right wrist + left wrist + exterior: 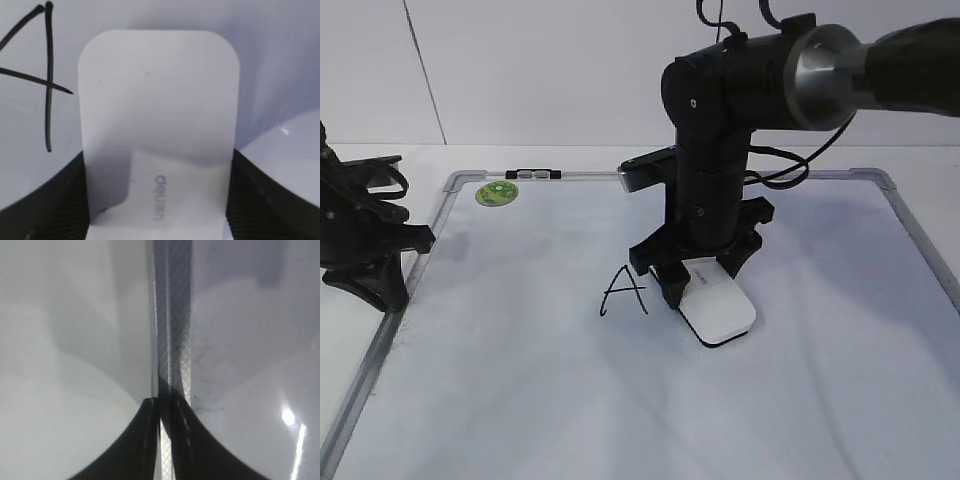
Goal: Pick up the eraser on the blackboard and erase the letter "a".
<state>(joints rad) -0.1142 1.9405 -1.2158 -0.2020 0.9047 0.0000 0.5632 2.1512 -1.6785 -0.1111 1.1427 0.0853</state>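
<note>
Standing over the middle of the blackboard (820, 400), the right arm points straight down, and its gripper (696, 272) has its jaws clamped on the near end of the eraser (720, 310), one black finger pressed to each long side. The eraser lies flat on the board, white top up with a thin black edge showing underneath; in the right wrist view it (159, 115) fills the middle of the frame, grey lettering reading along its length near the jaws. At about nine o'clock from the eraser, just beside it, sits a tall capital "A" (623, 290) in black marker; its strokes (47, 75) show at the upper left of the wrist view, apart from the eraser's edge. I see no small "a" from any angle; whether the eraser or arm covers it I cannot tell.

Toward ten o'clock on the board there is a round green sticker (496, 193), and a black-and-white clip (533, 174) rides the far frame rail just beyond it.

The left gripper (365, 240) rests at the board's nine o'clock edge, over the grey frame. Its wrist view shows the frame rail (172, 330) running up the picture and two dark fingers (135, 450) nearly meeting around it at the bottom, so the jaws look close together, yet whether they grip the rail I cannot tell. White surface (380, 155) lies beyond the frame.
</note>
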